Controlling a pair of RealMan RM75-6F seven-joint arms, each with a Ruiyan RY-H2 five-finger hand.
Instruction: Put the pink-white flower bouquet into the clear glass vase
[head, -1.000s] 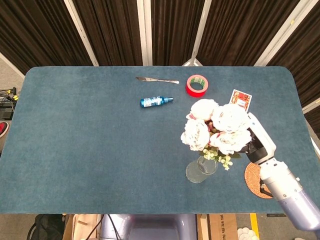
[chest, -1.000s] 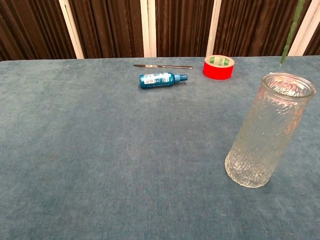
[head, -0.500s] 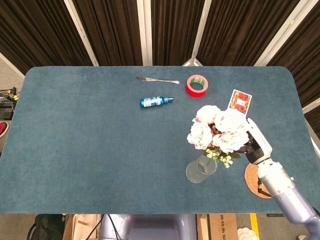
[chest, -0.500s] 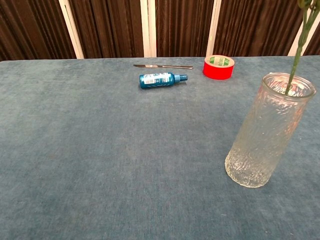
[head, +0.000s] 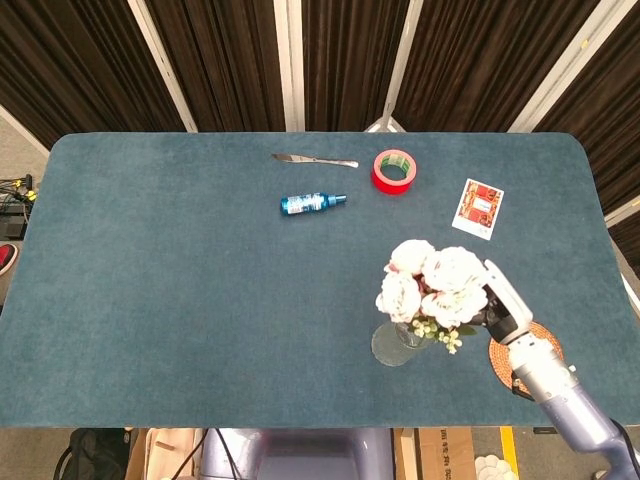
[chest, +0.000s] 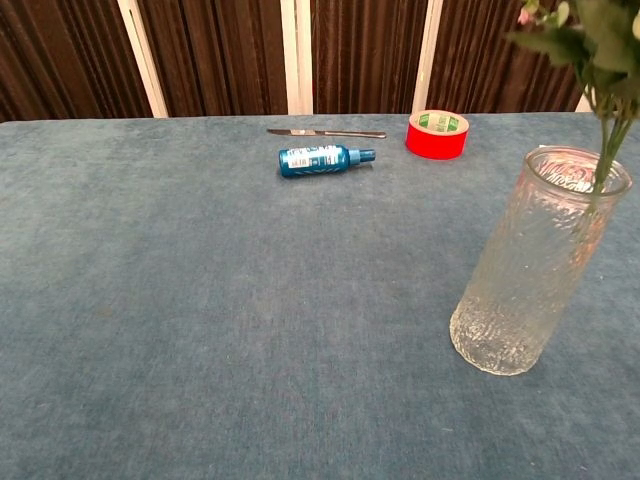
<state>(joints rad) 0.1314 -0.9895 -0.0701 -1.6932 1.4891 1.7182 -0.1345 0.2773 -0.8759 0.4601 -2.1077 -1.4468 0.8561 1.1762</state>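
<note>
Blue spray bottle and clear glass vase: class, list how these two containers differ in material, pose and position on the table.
The blue spray bottle is opaque and coloured; the clear glass vase is see-through and textured. The bottle lies on its side; the vase stands upright. The bottle sits toward the far edge, the vase near the front. Both rest on the blue table.

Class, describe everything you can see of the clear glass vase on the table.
The clear glass vase is a tall cylinder with a textured, frosted-looking wall and a smooth rim. It stands upright on the blue table, near the right front. Green stems of the bouquet pass down into its mouth. No hand touches it.
</note>
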